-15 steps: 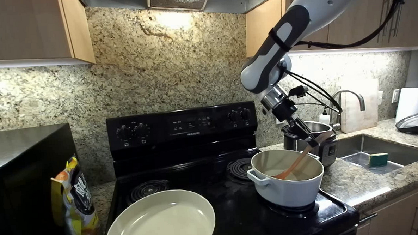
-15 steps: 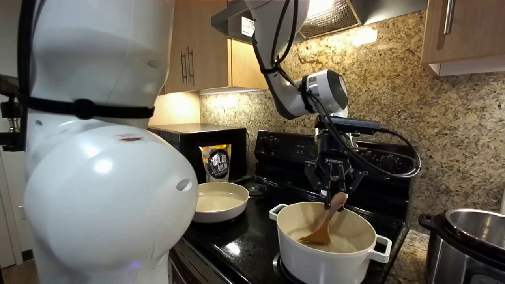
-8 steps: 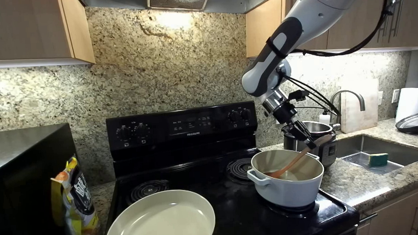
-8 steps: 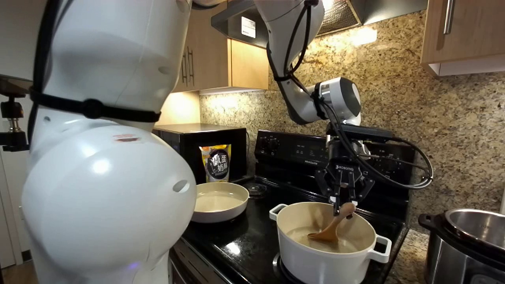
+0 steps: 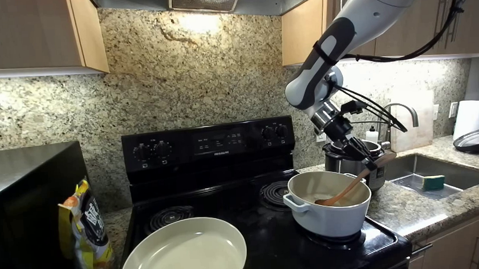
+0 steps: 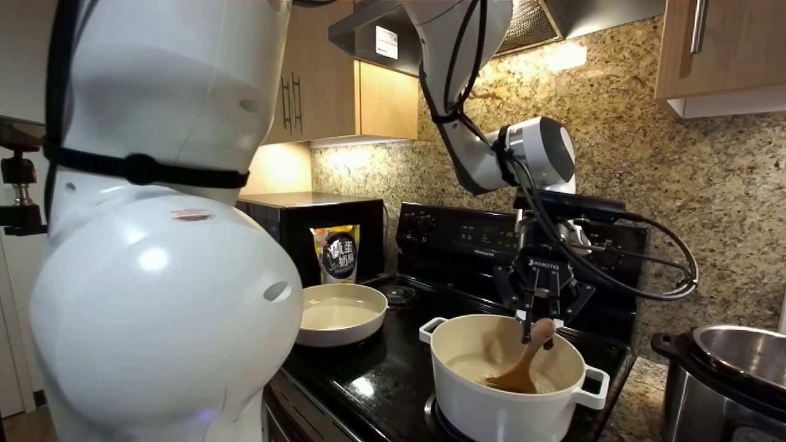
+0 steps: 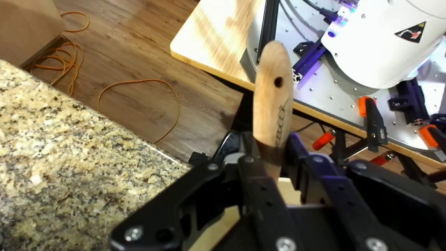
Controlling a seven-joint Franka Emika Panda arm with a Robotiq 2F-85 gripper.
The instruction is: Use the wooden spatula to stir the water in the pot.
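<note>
The wooden spatula leans in the white pot, its blade low inside and its handle rising over the rim toward the steel cooker. In an exterior view the blade of the spatula sits in shallow clear water inside the pot. My gripper is shut on the handle just above the rim; it also shows in an exterior view. In the wrist view the spatula's handle end sticks out past the gripper, with a finger on each side. The blade is hidden there.
A large cream pan stands at the stove's front. The steel cooker stands close beside the pot. A snack bag is by the black microwave. A sink with a sponge lies beyond.
The gripper and spatula have moved inside the pot. The blade swung toward the pot's side handle near the stove's middle, then back; the gripper has shifted toward the cooker. The pot stayed put.
</note>
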